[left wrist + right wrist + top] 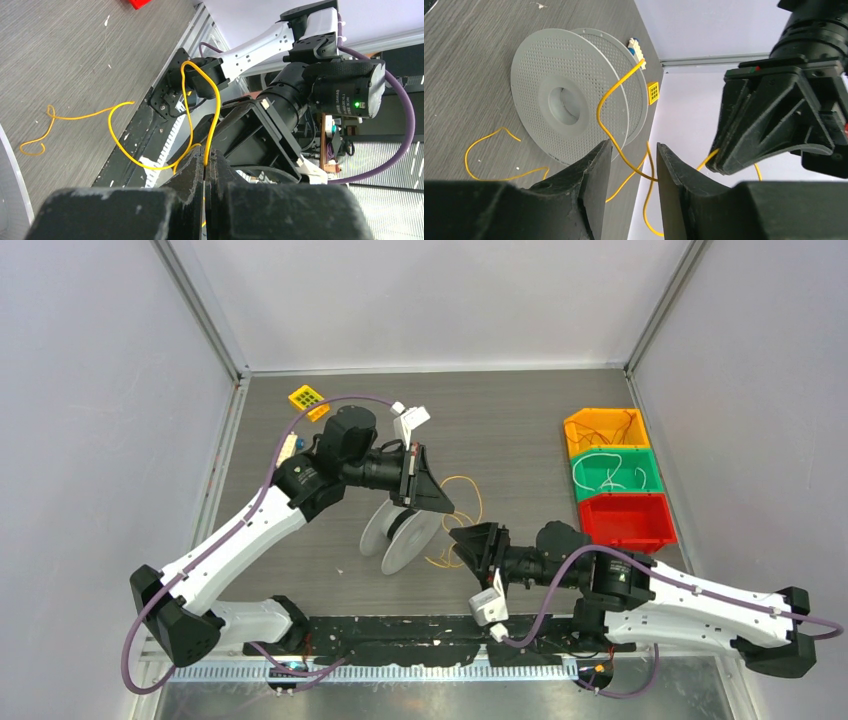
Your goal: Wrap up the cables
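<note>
Left wrist view is showing the left gripper (206,159) jaws clenching the yellow wire (116,134), apparently mid-winding; the right gripper (632,152), jaws still open, is closing on the wire to take it from the left.

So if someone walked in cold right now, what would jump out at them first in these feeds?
Probably the yellow wire, looping up off the table into the left gripper, which is pinched shut on it mid-table. Next comes the grey perforated spool, standing on its rim just beside that gripper, with the right gripper open nearby. Then the orange, green and red bins in a row along the table's right side.
</note>
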### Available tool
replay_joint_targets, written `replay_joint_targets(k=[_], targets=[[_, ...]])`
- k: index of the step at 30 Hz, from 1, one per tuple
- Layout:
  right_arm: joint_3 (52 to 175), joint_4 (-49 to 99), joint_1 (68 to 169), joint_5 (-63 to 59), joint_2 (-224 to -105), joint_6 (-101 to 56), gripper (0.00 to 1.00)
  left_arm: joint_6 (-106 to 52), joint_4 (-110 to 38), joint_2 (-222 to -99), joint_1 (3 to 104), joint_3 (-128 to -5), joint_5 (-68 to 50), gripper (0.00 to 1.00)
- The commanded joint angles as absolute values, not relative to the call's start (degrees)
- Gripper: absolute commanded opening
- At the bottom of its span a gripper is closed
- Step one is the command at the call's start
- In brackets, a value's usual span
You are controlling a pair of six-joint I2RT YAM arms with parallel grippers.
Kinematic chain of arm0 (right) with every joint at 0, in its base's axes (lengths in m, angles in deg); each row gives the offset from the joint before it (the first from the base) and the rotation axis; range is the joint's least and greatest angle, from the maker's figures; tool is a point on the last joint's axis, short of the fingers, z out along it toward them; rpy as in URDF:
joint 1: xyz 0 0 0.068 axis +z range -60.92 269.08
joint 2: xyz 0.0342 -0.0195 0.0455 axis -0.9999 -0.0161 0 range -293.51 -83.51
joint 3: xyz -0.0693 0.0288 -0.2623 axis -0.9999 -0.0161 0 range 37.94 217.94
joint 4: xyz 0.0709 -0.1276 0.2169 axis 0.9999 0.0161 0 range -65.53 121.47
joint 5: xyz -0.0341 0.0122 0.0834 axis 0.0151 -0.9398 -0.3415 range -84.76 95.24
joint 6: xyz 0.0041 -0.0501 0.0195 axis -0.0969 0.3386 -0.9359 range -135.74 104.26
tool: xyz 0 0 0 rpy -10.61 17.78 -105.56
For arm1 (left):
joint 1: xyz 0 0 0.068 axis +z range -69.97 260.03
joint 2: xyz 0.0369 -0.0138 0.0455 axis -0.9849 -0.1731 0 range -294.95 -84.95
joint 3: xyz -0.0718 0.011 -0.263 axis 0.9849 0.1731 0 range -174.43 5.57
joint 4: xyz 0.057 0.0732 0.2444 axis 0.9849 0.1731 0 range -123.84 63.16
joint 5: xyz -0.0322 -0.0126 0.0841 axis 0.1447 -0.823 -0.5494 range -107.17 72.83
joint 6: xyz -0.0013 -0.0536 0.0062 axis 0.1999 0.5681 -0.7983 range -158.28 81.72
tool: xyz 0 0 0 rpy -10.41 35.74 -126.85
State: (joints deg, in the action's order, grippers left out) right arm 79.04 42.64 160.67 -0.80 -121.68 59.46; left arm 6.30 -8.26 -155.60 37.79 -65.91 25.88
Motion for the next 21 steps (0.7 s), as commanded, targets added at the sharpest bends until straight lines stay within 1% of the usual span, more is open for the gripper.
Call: replay_joint_targets(k=[1,3,4,5,6,7,8,10,12,14,16,18,19,21], targets=[[78.58,38.83,161.90,2.28,-122.59,61.27,0.44,6.13,-8.39,-155.35,38.17,-67.29,27.90,0.00],[78.42,38.38,162.08,3.30,-122.71,61.46,0.40,6.04,-8.35,-155.24,38.19,-67.14,27.91,0.00],[78.35,38.10,162.14,4.03,-122.71,61.53,0.29,6.02,-8.40,-155.20,38.19,-67.07,27.80,0.00],[78.08,37.44,162.19,4.29,-122.66,61.65,0.22,5.97,-8.50,-155.13,38.19,-66.90,27.60,0.00],[77.88,36.97,162.20,4.48,-122.59,61.54,0.10,5.81,-8.60,-155.06,38.19,-66.71,27.38,0.00],[77.70,35.81,162.20,4.51,-122.30,60.35,0.08,5.44,-8.71,-154.95,38.38,-66.56,27.17,0.00],[77.82,35.33,162.20,4.36,-122.20,59.18,0.06,4.89,-9.09,-154.81,38.62,-66.28,27.20,0.03],[78.86,34.41,162.23,4.72,-122.19,51.98,0.05,2.97,-10.54,-154.10,39.35,-65.69,27.15,0.22],[80.48,33.10,162.21,6.88,-122.94,43.98,0.05,-2.16,-10.84,-152.55,40.31,-65.89,26.08,0.44],[82.21,32.87,162.08,8.60,-124.73,37.81,0.05,-9.76,-7.54,-150.41,41.33,-67.23,20.31,0.58],[82.86,32.90,161.84,7.03,-125.56,33.82,0.05,-18.74,-3.31,-148.33,41.49,-69.14,11.21,0.63],[84.38,33.10,160.61,2.36,-126.48,29.51,0.05,-26.75,-1.58,-146.38,41.53,-69.57,3.34,0.61],[85.16,33.83,158.97,-0.49,-126.83,27.93,0.05,-31.27,-2.01,-144.67,41.53,-69.26,3.07,0.59],[88.09,35.60,154.81,-5.60,-128.45,22.54,0.05,-40.72,-4.13,-141.50,41.51,-67.64,5.40,0.59]])
